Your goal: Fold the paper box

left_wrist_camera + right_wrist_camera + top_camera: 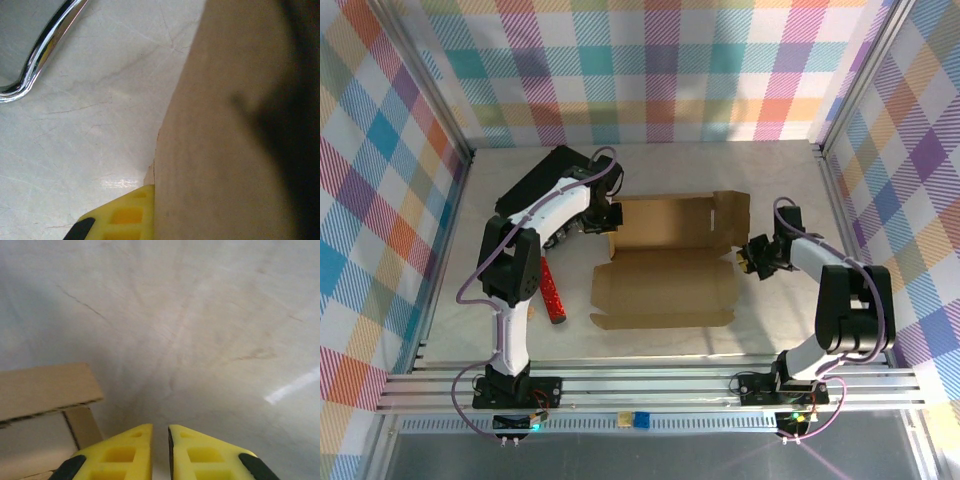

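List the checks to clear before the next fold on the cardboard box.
1. Left gripper pinching the left wall of the paper box: ok, cardboard lies against its finger.
2. Right gripper holding a flap: not ok, jaws nearly together on nothing.
3. Box edge close to the right gripper: ok, cardboard sits just left of it.
4. Back panel fully upright: cannot tell.
5. Red tube and black case apart from the box: ok, both lie to its left.
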